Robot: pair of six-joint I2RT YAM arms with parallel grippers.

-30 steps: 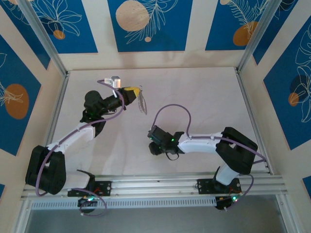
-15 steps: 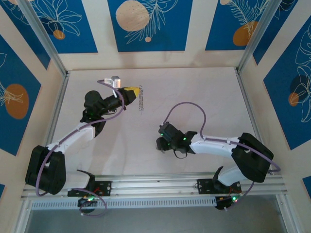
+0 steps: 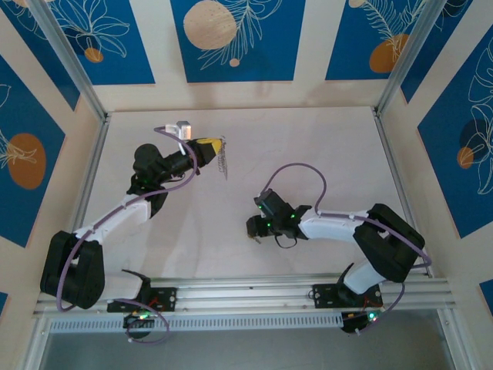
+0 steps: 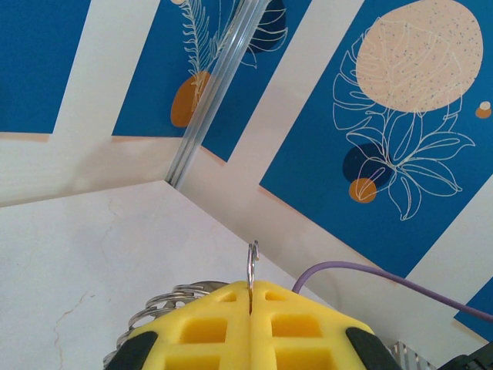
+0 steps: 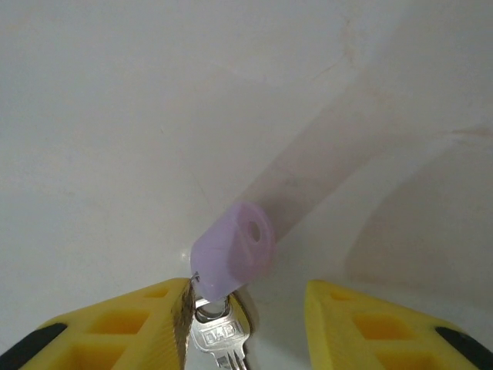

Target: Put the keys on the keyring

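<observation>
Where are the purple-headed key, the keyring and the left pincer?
purple-headed key [image 5: 235, 247], right wrist view, on its lilac plastic head.
keyring [image 4: 252, 260], left wrist view, on the thin loop's upright top.
left pincer [image 4: 251, 287], left wrist view, on the closed seam at its tip.

Pale, faintly veined table [image 3: 308, 146] boxed in by cream walls [image 3: 312, 42] with blue panels [image 3: 262, 46] (white leaf outlines, orange and beige discs); aluminium posts [image 3: 409, 54] at the far corners; slotted rail [image 3: 246, 289] along the near edge.

My pads [image 5: 108, 327] look matt plastic; the key [image 5: 233, 248] has a smooth lilac plastic head, shiny metal blade; keyring [image 4: 251, 264] glossy metal.
</observation>
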